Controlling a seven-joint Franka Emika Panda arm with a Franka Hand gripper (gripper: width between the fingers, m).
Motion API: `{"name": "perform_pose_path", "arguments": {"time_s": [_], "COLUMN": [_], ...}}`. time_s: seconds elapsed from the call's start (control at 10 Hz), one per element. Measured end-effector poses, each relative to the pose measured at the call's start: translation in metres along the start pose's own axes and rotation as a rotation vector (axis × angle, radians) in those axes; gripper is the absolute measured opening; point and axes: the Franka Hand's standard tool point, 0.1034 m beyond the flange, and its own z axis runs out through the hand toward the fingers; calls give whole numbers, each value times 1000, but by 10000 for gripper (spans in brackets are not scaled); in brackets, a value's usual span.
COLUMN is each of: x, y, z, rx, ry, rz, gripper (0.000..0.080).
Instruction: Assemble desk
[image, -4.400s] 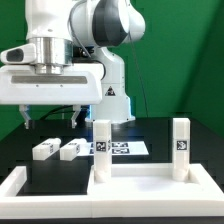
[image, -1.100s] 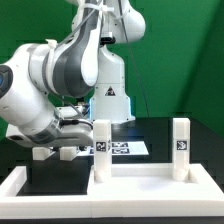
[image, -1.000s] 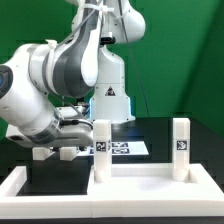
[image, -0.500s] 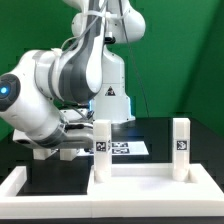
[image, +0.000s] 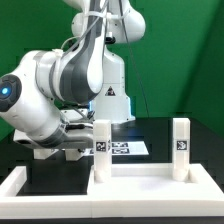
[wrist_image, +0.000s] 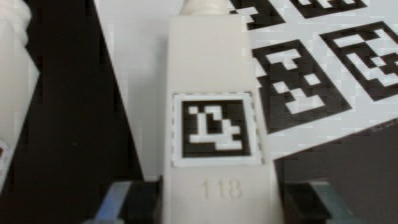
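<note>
The gripper (wrist_image: 217, 200) is open just wide enough to straddle a lying leg (wrist_image: 214, 90). Each of its fingers (wrist_image: 121, 200) stands just beside a long side of the leg, with no gap showing. The marker board (wrist_image: 329, 70) lies beside this leg. In the exterior view, the desk slab (image: 140, 185) has the first upright leg (image: 101, 150) at its 10 o'clock corner and the second upright leg (image: 180, 148) at its 2 o'clock corner. The arm (image: 45, 110) crouches at 9 o'clock from the first.

1 white Panda arm (image: 60, 90) was folded low with its elbow sharply bent, wrist hung close above the leg (wrist_image: 214, 110), gripper (wrist_image: 215, 200) straddled the leg, 2 fingers (wrist_image: 121, 200) stood parted, 1 beside each long face of the leg, both seen touching.
</note>
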Motion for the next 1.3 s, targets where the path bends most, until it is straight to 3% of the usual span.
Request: {"name": "perform_pose_path", "arguments": {"time_s": [0.6, 0.9, 1.1, 1.2, 1.3], "x": [-1, -18, -41, -31, -31], "y": [1, 1, -14, -15, -14], "z": [-4, -64, -99, -104, -103], "rx": [1, 16, -18, -23, -26], "ry": [3, 67, 112, 209, 278], "rz": [-10, -55, -107, -112, -114], "gripper": [288, 290, 290, 290, 290]}}
